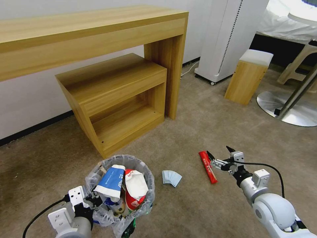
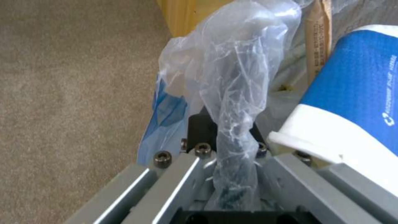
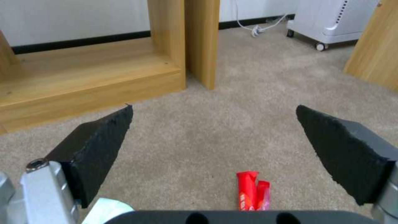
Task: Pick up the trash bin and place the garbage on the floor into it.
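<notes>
**Bin in my left grip, two pieces of litter on the carpet**

I stand on the floor [image 1: 198, 132], a beige short-pile carpet that runs to a white wall with a dark skirting. Against that wall is one long wooden desk [image 1: 92, 29], and tucked under it one low wooden shelf unit [image 1: 115, 99]. Further right I count one white appliance on castors [image 1: 228, 36], one small wooden stool with a pale top [image 1: 247, 77], and one round metal table base [image 1: 287, 109].

My left gripper [image 1: 94, 201] is clamped on the rim of the trash bin [image 1: 147, 198], low on my left side; the left wrist view shows the translucent liner [image 2: 232, 93] bunched between my fingers. The bin is stuffed: I can make out one blue-white paper cup [image 1: 110, 181] and one red and white packet [image 1: 135, 188], with more packed beneath that I cannot tell apart.

On the carpet I count two loose items. One small fanned stack of pale blue cards [image 1: 171, 178] lies just beside the bin. One red snack packet [image 1: 208, 167] lies further right.

My right gripper [image 1: 219, 152] hangs well above the floor with its jaws spread wide, holding nothing; in the right wrist view the packet sits between and below my two black fingertips [image 3: 99, 146]
</notes>
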`<state>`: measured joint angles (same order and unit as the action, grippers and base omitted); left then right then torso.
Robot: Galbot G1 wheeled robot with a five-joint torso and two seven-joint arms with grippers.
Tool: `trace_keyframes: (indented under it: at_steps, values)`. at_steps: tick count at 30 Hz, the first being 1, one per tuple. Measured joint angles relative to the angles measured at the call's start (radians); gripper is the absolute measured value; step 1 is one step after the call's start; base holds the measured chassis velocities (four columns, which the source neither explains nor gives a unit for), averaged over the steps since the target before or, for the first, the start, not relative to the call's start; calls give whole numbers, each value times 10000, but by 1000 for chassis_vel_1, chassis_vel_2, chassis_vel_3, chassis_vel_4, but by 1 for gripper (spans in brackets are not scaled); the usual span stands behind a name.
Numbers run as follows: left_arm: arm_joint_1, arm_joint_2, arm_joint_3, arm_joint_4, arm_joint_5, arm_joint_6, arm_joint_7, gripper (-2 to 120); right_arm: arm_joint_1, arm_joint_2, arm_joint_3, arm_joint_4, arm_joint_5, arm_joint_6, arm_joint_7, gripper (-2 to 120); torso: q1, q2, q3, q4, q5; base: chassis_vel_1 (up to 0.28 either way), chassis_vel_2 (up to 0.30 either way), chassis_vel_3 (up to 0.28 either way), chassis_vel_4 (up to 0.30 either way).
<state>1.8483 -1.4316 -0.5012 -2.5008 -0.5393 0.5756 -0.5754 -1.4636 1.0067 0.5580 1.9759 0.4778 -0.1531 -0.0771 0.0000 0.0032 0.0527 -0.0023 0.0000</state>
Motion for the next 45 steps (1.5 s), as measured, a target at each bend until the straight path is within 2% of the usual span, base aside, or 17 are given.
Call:
trace_keyframes:
  at_steps: [45]
  values:
    - [-1, 0, 0, 9, -1, 1, 1, 0, -3, -3, 9, 6, 1, 12, 10, 100, 0, 0, 0, 0, 0, 0, 0, 0, 0]
